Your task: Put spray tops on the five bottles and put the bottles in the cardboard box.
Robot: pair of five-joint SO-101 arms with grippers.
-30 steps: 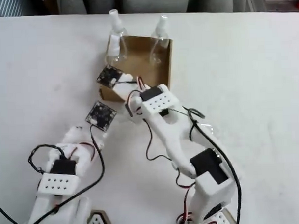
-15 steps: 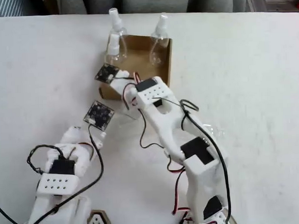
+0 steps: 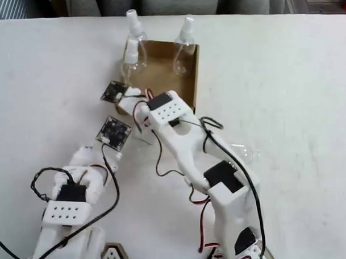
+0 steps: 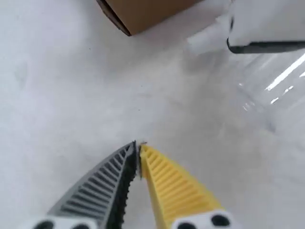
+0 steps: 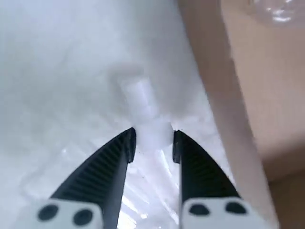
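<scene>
Clamping a toppled bottle [image 4: 279,78] by the neck just beside the cardboard box [image 3: 159,62].

Squeezing the white collar below the spray top [image 5: 140,98] between the two black fingers of the right gripper [image 5: 152,138], with the clear body lying on the bench [image 4: 57,95] just beside the box's outer wall. Hovering close by over bare bench with the left gripper [image 4: 138,148], its grey and yellow fingers pressed together on nothing. Showing, inside the box, other capped bottles [image 3: 184,46] standing upright.
</scene>
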